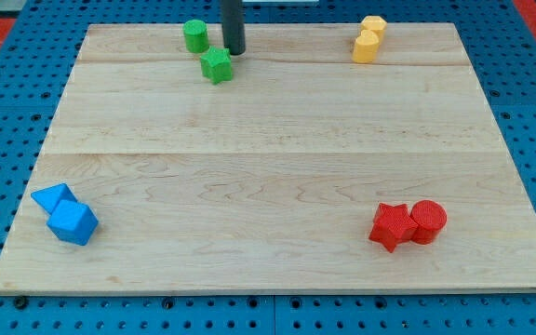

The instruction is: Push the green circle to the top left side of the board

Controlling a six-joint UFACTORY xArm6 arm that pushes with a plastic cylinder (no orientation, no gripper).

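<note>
The green circle (194,35), a short cylinder, stands near the board's top edge, left of centre. A green star-shaped block (217,65) lies just below and to the right of it. My tip (235,52) comes down from the view's top. It stands right of the green circle and just above and right of the green star, close to the star. A small gap shows between the tip and the circle.
Two yellow blocks (369,39) sit at the top right. A red star (392,226) and a red cylinder (428,221) touch at the bottom right. Two blue blocks (66,215) sit at the bottom left. The wooden board (268,158) lies on a blue pegboard.
</note>
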